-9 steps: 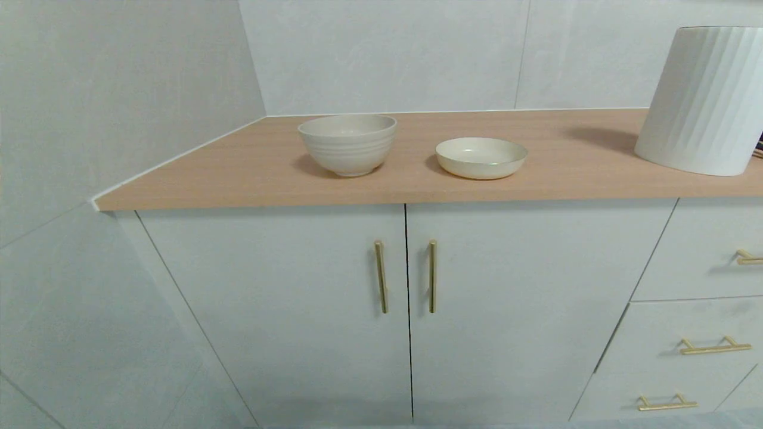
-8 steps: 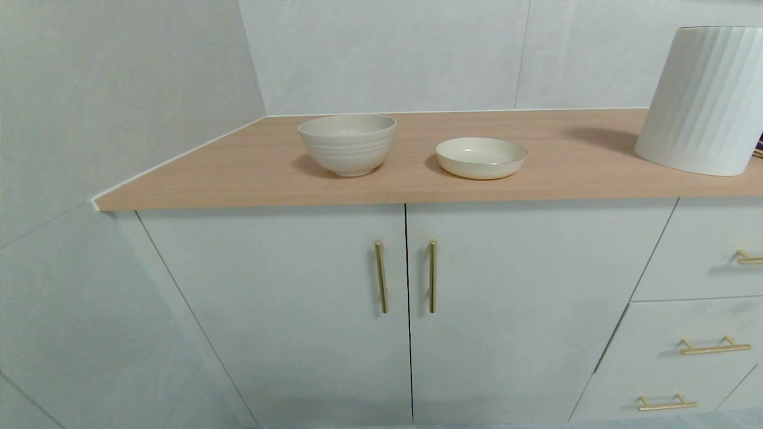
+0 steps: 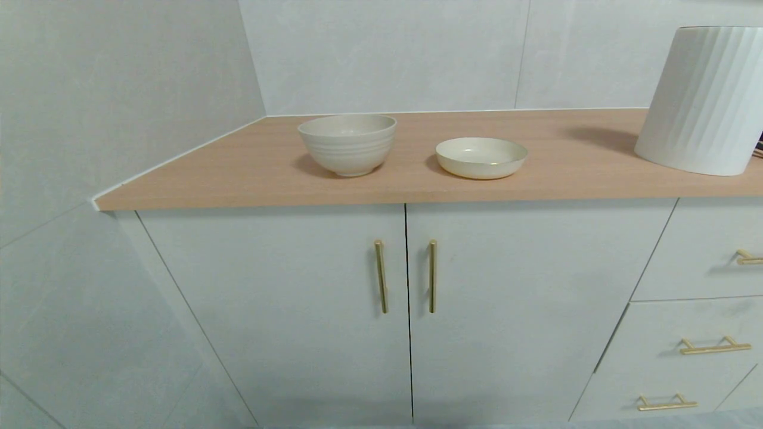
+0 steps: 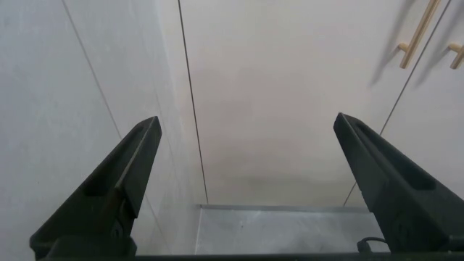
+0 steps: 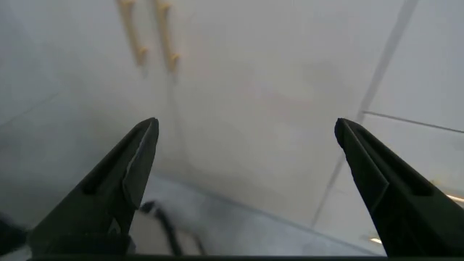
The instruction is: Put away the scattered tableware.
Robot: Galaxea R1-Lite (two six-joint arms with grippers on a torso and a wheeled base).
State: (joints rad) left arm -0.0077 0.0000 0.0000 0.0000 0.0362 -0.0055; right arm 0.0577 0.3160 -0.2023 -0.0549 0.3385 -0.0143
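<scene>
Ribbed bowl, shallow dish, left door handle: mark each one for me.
ribbed bowl (image 3: 347, 149), head view, on its outer wall
shallow dish (image 3: 480, 154), head view, on its inner floor
left door handle (image 3: 381, 277), head view, on the middle of the bar

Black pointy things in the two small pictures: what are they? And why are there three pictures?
They belong to a robot, which pinches things with them. The robot has two arms, with a camera on each wrist. One small picture shows the left fingers, the other the right fingers. Both pairs are open and hold nothing. They face the cupboard doors. The big picture comes from a camera on the robot's head. It shows a wooden counter with a deep bowl and, beside it but not touching, a flat dish. A tall white tub stands on the right. The robot should put bowl and dish away.
</scene>
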